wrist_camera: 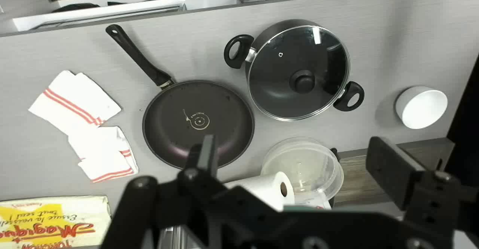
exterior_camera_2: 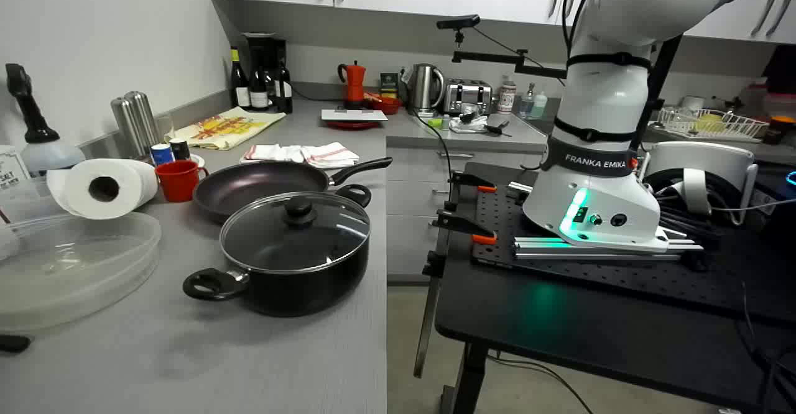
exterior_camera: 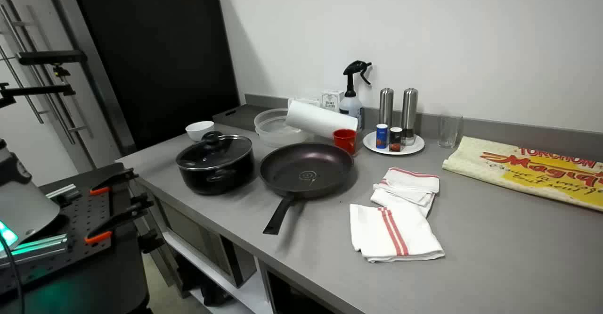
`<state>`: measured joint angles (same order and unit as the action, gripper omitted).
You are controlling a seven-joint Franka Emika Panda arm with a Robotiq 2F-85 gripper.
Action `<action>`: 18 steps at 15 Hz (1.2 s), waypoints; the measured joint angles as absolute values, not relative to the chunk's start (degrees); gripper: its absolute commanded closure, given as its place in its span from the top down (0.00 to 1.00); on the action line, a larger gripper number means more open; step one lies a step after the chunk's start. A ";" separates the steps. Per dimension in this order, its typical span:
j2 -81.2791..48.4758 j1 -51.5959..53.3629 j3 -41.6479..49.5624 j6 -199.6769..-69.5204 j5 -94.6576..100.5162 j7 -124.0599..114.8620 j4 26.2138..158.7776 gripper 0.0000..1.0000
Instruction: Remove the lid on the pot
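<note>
The gripper point(wrist_camera: 293, 148) is spread wide (presumably for the knob point(wrist_camera: 304, 83)); at its wrist-view twelve o'clock, the pot point(exterior_camera_2: 305, 293) is capped by the glass lid point(wrist_camera: 287, 62).

Room above the lid point(wrist_camera: 298, 73) is free, while the frying pan point(wrist_camera: 198, 120) crowds the pot point(exterior_camera_2: 301, 291).

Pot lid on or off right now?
On. In all three views the glass lid covers the pot, its rim following the pot's top edge, its knob facing up.
</note>
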<state>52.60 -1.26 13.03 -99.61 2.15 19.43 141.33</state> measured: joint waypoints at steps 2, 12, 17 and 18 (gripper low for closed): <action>52.60 -1.26 13.04 -99.63 2.15 19.43 141.33 1.00; 52.60 -1.26 13.04 -99.63 2.15 19.43 141.33 1.00; 51.97 -1.01 13.03 -99.85 2.15 19.47 141.33 1.00; 51.37 -0.74 13.02 -99.92 2.15 19.53 141.27 1.00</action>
<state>51.37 -0.74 13.02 -99.92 2.15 19.53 141.27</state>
